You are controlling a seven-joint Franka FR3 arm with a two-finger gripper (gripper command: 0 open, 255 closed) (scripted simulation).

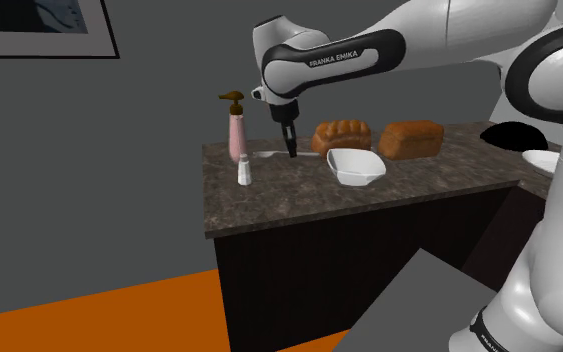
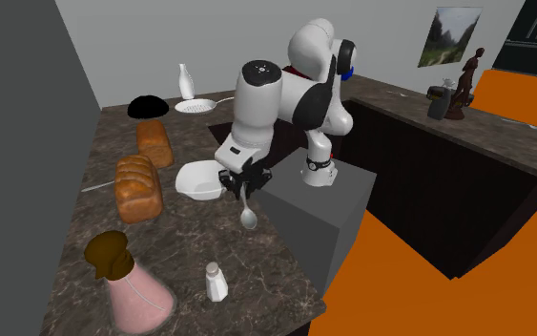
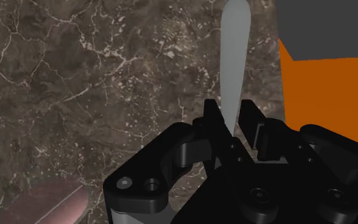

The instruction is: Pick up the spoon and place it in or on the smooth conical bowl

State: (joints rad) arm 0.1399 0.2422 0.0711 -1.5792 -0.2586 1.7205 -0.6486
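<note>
My gripper (image 1: 291, 150) (image 2: 245, 188) (image 3: 233, 118) is open around a pale grey spoon (image 3: 233, 57), with its slim handle between the two black fingers. The spoon (image 2: 248, 216) lies flat on the dark marble counter (image 2: 190, 248). In the shoulder view the spoon (image 1: 270, 155) pokes out to the left of the gripper. The white bowl (image 1: 355, 166) (image 2: 197, 178) stands on the counter close beside the gripper, on the shoulder view's right, with nothing in it.
Two brown bread loaves (image 1: 341, 133) (image 1: 411, 139) lie behind the bowl. A pink soap dispenser (image 1: 236, 132) and a small white shaker (image 1: 243, 171) stand left of the gripper. The counter edge (image 3: 279, 83) and orange floor (image 3: 327, 89) are near.
</note>
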